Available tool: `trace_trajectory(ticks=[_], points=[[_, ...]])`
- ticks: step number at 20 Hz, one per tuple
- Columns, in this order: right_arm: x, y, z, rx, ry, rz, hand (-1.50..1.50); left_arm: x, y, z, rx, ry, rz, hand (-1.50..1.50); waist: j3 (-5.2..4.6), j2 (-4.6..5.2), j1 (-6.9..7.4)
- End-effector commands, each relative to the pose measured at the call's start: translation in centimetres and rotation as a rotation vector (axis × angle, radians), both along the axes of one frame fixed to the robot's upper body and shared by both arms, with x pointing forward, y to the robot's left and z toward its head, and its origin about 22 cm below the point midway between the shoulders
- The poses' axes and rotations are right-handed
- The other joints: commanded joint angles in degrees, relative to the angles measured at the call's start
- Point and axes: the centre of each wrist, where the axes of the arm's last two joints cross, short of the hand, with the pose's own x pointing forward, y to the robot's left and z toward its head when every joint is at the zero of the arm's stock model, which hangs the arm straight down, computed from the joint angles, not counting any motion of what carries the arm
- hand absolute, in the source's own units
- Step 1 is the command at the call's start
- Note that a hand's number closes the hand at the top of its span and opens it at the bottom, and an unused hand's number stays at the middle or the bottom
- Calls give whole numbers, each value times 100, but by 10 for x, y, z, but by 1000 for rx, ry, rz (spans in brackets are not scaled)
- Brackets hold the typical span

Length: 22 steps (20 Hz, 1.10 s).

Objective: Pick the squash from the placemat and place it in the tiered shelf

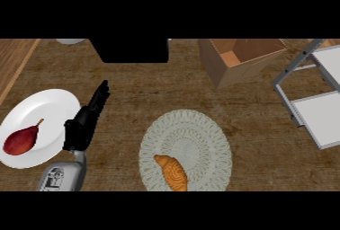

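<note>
One hand showing, robot's left, fingers straight, holding nothing, resting beside plate with pear. Squash lying on placemat, near its lower edge, untouched. Tiered shelf waiting well apart at right, so guessing right hand suits pickup.

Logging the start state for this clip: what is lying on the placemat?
Only the orange squash lies on the placemat, near its lower edge. The rest of the mat shows bare woven pattern; nothing covers it.
</note>
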Motion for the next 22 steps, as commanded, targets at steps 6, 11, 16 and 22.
trace_trajectory(ticks=[6, 11, 16, 22], points=[[34, -27, 49, 49, -104, -79, 150, -2, 3, 10, -8, 1, -4, 0, 6, 6, 52], [57, -40, 82, 22, -154, -131, 150, -12, 8, 8, -11, -5, -24, 0, 5, 7, 99], [88, -39, 62, -61, -145, -120, 150, 3, -2, 0, 4, -7, 4, 0, 7, 21, 80], [117, -58, 62, -93, -175, -134, 150, 4, -6, -2, -12, -6, -15, 0, 7, 14, 69]])
